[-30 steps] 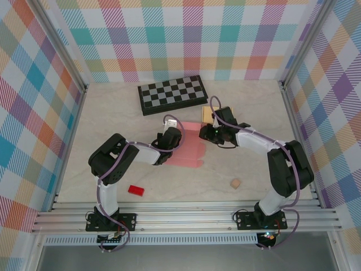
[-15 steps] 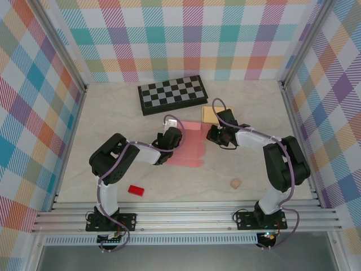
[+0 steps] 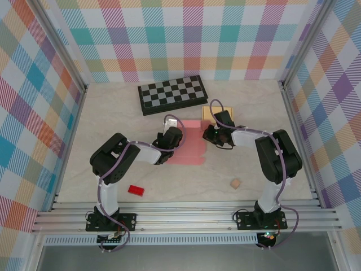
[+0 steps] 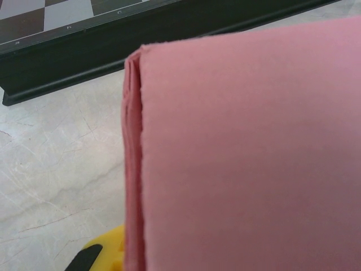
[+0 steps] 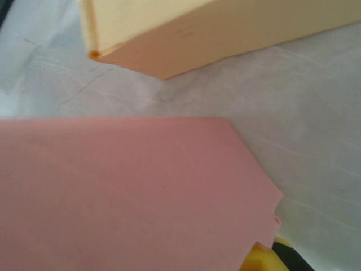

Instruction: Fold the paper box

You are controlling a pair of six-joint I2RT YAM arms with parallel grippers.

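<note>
Pink paper box [image 3: 192, 149] on table [image 3: 113, 113]

Top view: high above the near edge, looking down on the whole worktop [image 3: 113, 118]. Left wrist view: very close over the paper [image 4: 248, 158], facing the chessboard [image 4: 56, 22]. Right wrist view: equally close, facing the tan box [image 5: 197, 28]. All share the paper.

Pink paper box [image 5: 124, 192] lies near yellow block [image 5: 214, 28].
</note>
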